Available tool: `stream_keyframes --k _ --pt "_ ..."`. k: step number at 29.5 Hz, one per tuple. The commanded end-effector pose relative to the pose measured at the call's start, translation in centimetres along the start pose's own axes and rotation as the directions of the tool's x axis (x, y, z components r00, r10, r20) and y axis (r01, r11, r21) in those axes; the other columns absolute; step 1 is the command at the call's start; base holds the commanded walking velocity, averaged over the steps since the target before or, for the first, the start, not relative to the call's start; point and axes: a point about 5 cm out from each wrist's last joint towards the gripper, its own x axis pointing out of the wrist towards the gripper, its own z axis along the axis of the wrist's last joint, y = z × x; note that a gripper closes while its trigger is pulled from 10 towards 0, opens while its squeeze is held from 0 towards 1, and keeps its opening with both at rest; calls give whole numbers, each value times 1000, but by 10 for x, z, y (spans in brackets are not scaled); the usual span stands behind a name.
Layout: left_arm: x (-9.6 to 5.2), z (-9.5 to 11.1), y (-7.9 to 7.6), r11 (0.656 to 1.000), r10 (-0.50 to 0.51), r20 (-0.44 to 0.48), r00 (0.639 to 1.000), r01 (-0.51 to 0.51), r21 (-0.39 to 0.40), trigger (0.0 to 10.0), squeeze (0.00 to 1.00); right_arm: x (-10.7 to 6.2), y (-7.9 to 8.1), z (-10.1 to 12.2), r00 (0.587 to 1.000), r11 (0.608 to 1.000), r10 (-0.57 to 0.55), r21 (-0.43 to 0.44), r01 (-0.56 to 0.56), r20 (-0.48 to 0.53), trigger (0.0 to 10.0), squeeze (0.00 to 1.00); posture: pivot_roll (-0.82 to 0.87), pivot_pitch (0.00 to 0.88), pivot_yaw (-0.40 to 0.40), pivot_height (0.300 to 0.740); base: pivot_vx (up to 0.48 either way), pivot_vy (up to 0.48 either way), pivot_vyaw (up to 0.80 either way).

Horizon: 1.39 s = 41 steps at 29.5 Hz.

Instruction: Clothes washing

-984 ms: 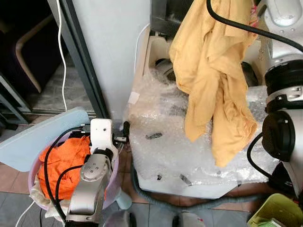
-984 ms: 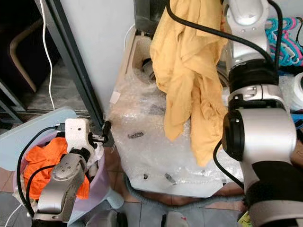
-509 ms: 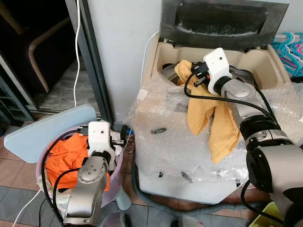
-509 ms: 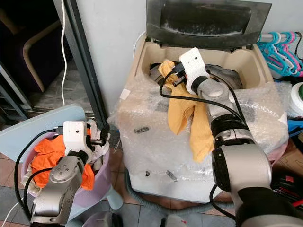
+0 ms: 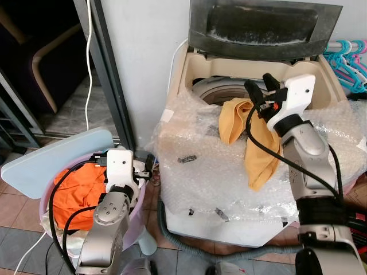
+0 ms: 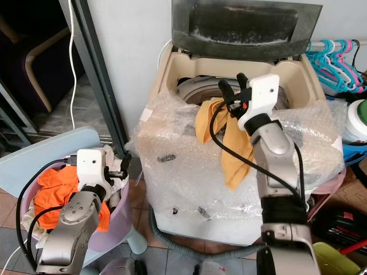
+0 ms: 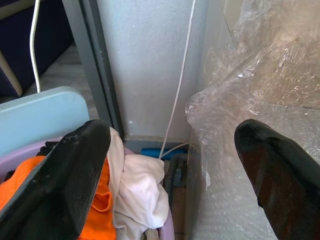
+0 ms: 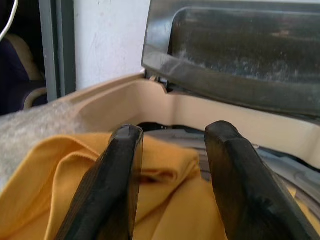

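**Yellow cloth is out of the claw now and lying over the washer's rim**

So compared to half a second back, the right gripper (image 6: 231, 87) has pulled off the yellow cloth (image 5: 248, 136) and come back toward the robot, ending up above the front edge of the tub. Before that it was reaching into the tub with the cloth bunched right at its fingers, and a second ago the whole thing was dangling high in front of the camera. Now the fingers are spread apart with nothing between them; in the right wrist view you can see the gap, with the cloth lying just below.

The cloth itself is draped over the front rim of the washing machine (image 5: 195, 69): one end sits at the mouth of the drum, the rest hangs out over the bubble wrap (image 5: 200, 172) covering the top of the machine. So it's half in, half out. The lid (image 5: 261, 26) is up.

The left gripper (image 7: 170, 165) hasn't really gone anywhere. It hangs over the laundry basket (image 5: 140, 215) next to the washer, fingers wide apart, holding nothing. The orange garment (image 5: 80, 186) is in the basket, with a white cloth (image 7: 137, 192) next to it. A light blue board (image 5: 51, 160) leans at the basket's far side.
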Motion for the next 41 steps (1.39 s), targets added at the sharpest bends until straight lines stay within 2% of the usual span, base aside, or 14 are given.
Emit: stream_keyframes --k 1,2,3,6,9,12,15,18,21,25,30,32,37,41 --pt "-6 4 4 999 -6 31 999 5 32 10000 0 -3 10 17 998 998 6 -69 -2 63 10000 459 -52 17 30 740 0 0 0" --pt "-10 0 10 998 -7 18 1000 6 56 10000 0 -10 17 12 999 997 5 -74 -1 53 10000 0 -55 18 36 740 0 0 0" --pt "-14 -6 22 993 25 10 1000 -26 113 10000 0 -16 25 10 999 997 7 -77 -4 45 10000 0 -55 19 38 740 0 0 0" --pt "-13 -17 35 998 36 -24 999 -35 47 10000 0 -14 30 10 998 996 50 -74 -47 42 10000 0 -48 12 35 740 0 0 0" --pt "-8 -22 43 998 64 -32 997 -64 0 10000 0 -14 31 7 999 997 24 -79 -22 31 10000 0 -46 7 31 740 0 0 0" --pt "-6 -37 45 997 64 -93 994 -68 -43 10000 0 -31 31 -32 988 993 -98 -80 89 -117 10000 0 -32 0 25 740 0 0 0" --pt "-6 -37 46 998 60 -74 995 -62 -27 10000 0 -44 39 -50 970 984 -154 -116 134 -189 10000 0 -26 0 28 740 0 0 0" --pt "-6 -43 48 997 57 -79 995 -61 -55 10000 0 -49 55 -64 955 986 -163 -64 152 -246 10000 0 -24 0 30 740 0 0 0" --pt "-5 -42 44 999 26 -62 998 -28 -16 10000 0 -46 62 -64 955 989 -149 -27 147 -257 10000 0 -26 0 30 740 0 0 0" --pt "-8 -32 37 995 5 -13 1000 -4 100 10000 0 -40 66 -55 974 999 -49 -9 48 -219 10000 0 -26 0 24 740 0 0 0" --pt "-9 -31 34 995 2 -7 1000 -1 103 10000 0 -33 65 -37 993 994 -16 -110 3 -119 10000 0 -32 0 22 740 0 0 640" --pt "-8 -30 33 994 -1 -5 1000 1 109 10000 0 -29 63 -31 995 996 -28 -91 19 -93 10000 0 -33 0 22 740 0 0 800" --pt "-8 -31 31 994 -6 -12 1000 7 112 10000 0 -15 66 -24 988 994 100 -24 -104 -114 10000 0 -40 0 18 740 0 0 401" --pt "-7 -32 29 995 -11 -22 1000 13 103 10000 0 10 47 -21 987 990 103 -86 -115 -126 10000 0 -38 0 11 740 0 0 0"
